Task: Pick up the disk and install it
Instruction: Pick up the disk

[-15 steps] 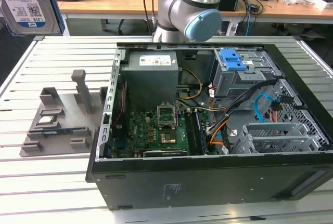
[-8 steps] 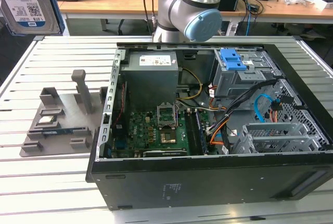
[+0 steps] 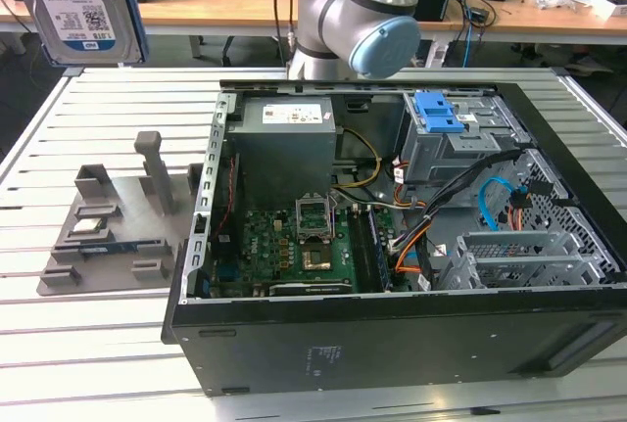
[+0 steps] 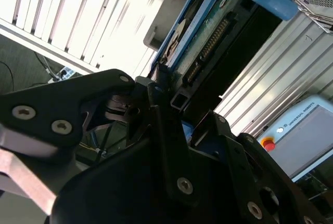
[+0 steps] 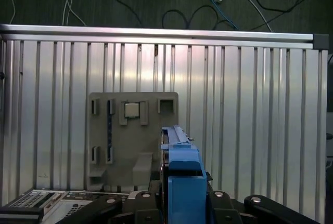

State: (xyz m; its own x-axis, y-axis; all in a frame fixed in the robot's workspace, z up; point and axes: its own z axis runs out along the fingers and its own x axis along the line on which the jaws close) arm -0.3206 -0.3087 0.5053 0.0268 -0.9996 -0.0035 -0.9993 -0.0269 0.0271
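Noted gripper (image 4: 167, 91) clamped on one end of disk (image 4: 208, 31). Found disk held on edge, clear above slatted table (image 5: 250, 104), near grey tray (image 5: 100, 135). Seen at exterior view's upper left, well apart from open computer case (image 3: 392, 344).

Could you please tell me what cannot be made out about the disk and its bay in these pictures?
- Exterior view: the picture's top edge cuts off the upper part of the disk.
- First wrist view: the disk stands edge-on, which hides its faces.
- Second wrist view: the gripper has its own black body covering where it clamps the disk.
- Both wrist views: the drive bay is out of the picture.
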